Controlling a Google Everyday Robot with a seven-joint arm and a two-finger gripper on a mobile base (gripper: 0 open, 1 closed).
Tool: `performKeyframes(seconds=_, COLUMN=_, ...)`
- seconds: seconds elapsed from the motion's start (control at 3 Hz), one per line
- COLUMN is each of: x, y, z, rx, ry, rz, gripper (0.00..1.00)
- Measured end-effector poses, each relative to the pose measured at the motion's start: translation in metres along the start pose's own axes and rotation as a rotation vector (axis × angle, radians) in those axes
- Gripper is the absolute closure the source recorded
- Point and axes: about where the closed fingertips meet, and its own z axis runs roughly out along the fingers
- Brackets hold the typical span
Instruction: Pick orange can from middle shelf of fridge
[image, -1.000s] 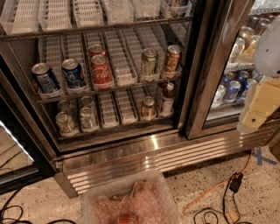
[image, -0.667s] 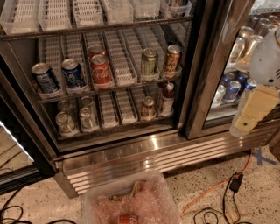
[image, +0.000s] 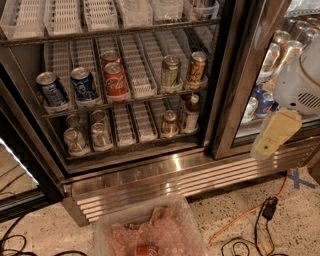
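Arm (image: 300, 87) at right edge, gripper (image: 271, 136) hanging below it, tilted down-left. Orange can (image: 196, 69) sits well up-left of it. Gripper opening: cannot tell.

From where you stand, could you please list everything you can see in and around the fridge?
orange can: one, coppery orange, right end of middle shelf
green-and-silver can: one, just left of the orange can
red cola cans: two, one behind the other, centre-left
blue cans: two, left end
silver cans: four, lower rack, left
brown bottle: one, lower rack, right
fridge: one, ribbed steel base
plastic bin: one, clear, on the floor in front
orange cable: one, floor, right
gripper: one, beige, before the right glass door, away from the cans
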Motion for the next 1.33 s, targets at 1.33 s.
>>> performKeyframes(seconds=1.33, x=-0.021, y=-0.092, z=0.105, rx=0.241, ry=-0.199, rz=0.211, gripper=0.00)
